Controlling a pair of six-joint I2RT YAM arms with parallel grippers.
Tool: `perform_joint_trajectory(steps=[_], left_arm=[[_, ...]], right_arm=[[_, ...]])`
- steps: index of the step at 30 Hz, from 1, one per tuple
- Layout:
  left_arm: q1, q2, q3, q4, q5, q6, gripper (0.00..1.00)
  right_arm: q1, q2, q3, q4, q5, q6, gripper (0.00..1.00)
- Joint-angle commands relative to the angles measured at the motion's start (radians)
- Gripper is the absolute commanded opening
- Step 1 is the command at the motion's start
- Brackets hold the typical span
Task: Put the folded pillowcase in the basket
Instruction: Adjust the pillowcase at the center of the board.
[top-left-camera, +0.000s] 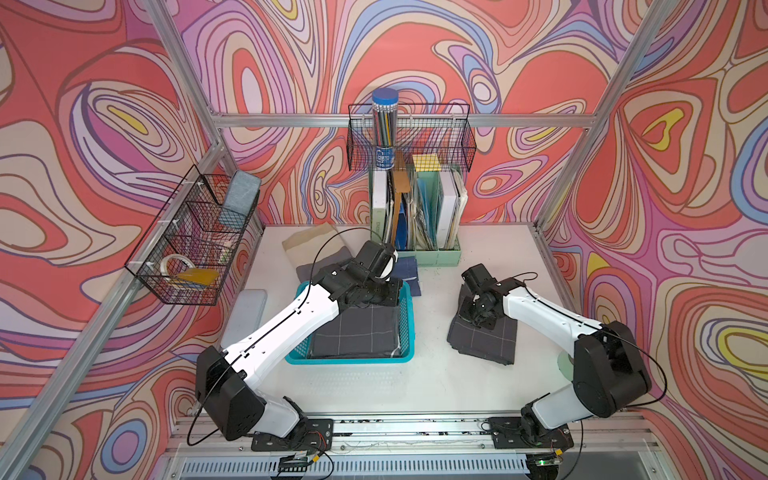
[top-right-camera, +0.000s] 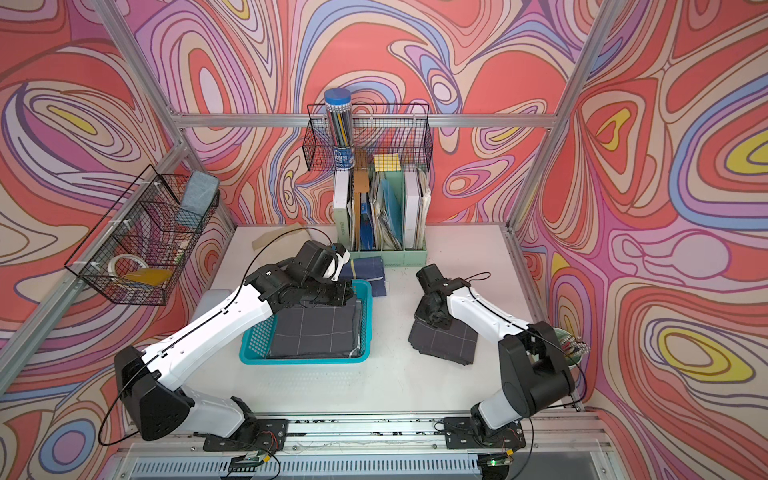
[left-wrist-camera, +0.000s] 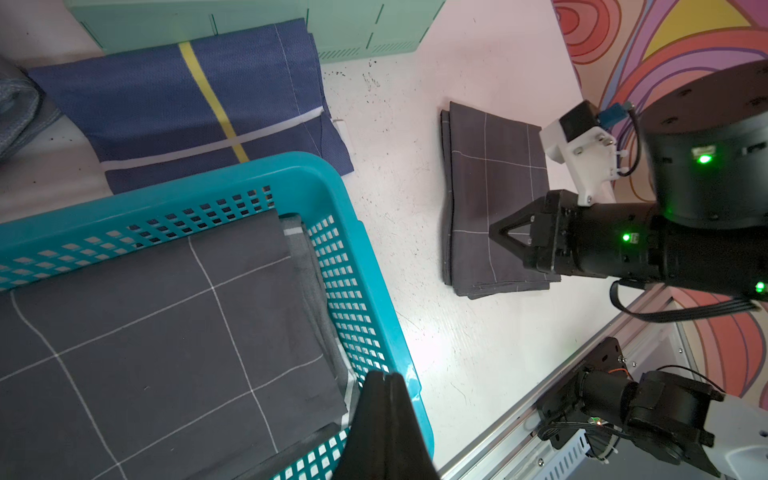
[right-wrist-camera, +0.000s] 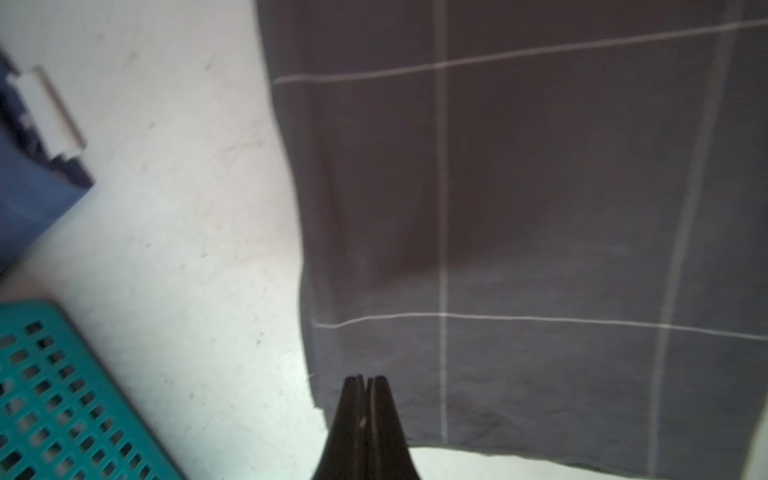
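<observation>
The turquoise basket (top-left-camera: 349, 360) (top-right-camera: 303, 360) (left-wrist-camera: 249, 174) (right-wrist-camera: 62, 395) stands mid-table. A folded dark grey pillowcase with thin white checks (top-left-camera: 357, 332) (top-right-camera: 316, 332) (left-wrist-camera: 145, 332) lies flat inside it. My left gripper (top-left-camera: 395, 291) (top-right-camera: 348, 291) (left-wrist-camera: 384, 376) hangs shut and empty over the basket's far right corner. A second folded grey checked pillowcase (top-left-camera: 490, 343) (top-right-camera: 451, 345) (left-wrist-camera: 486, 187) (right-wrist-camera: 540, 187) lies on the table right of the basket. My right gripper (top-left-camera: 478, 320) (top-right-camera: 434, 318) (left-wrist-camera: 494, 228) (right-wrist-camera: 365, 378) is shut, tips at that cloth's near-left edge with nothing between them; whether they touch it I cannot tell.
A folded blue cloth with a yellow stripe (top-left-camera: 409, 266) (left-wrist-camera: 187, 104) lies behind the basket. Beige and grey cloths (top-left-camera: 316, 245) sit at the back left. A mint file holder (top-left-camera: 432, 216) stands at the back. A grey flat case (top-left-camera: 245, 316) lies left. Black wire baskets (top-left-camera: 195, 241) hang on the walls.
</observation>
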Motion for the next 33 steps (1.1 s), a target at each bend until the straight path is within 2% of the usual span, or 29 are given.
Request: perform_joint_trajectory(steps=[1,4,7,11,14,18,21,25,29,33], left_arm=[[-0.006,0.018,0.029,-0.001,0.017,0.015,0.0],[-0.005,0.024,0.035,-0.014,0.01,0.022,0.0],[-0.005,0.026,0.034,-0.026,0.001,0.031,0.0],[-0.005,0.011,0.027,-0.047,-0.03,0.038,0.0],[-0.005,-0.008,0.01,-0.042,-0.049,0.038,0.0],[-0.005,-0.021,0.012,-0.054,-0.062,0.041,0.0],[-0.005,-0.036,0.006,-0.067,-0.082,0.038,0.0],[-0.005,-0.066,-0.016,-0.073,-0.093,0.023,0.0],[-0.005,-0.092,-0.052,-0.053,-0.089,0.012,0.0],[-0.005,-0.079,-0.047,-0.048,-0.082,0.019,0.0]], right_arm=[[-0.144,-0.024,0.037,0.031,0.115,-0.024,0.0],[-0.214,0.119,0.143,0.046,0.099,-0.082,0.0],[-0.223,0.295,0.251,0.042,0.071,-0.104,0.0],[-0.206,0.36,0.269,0.08,0.024,-0.111,0.0],[-0.151,0.385,0.243,0.116,-0.002,-0.127,0.0],[-0.069,0.433,0.224,0.213,-0.1,-0.167,0.0],[0.035,0.44,0.252,0.261,-0.152,-0.231,0.0],[0.099,0.37,0.222,0.182,-0.125,-0.2,0.0],[0.103,0.116,0.054,0.109,0.002,-0.106,0.0],[0.104,-0.127,-0.049,0.006,0.031,-0.035,0.0]])
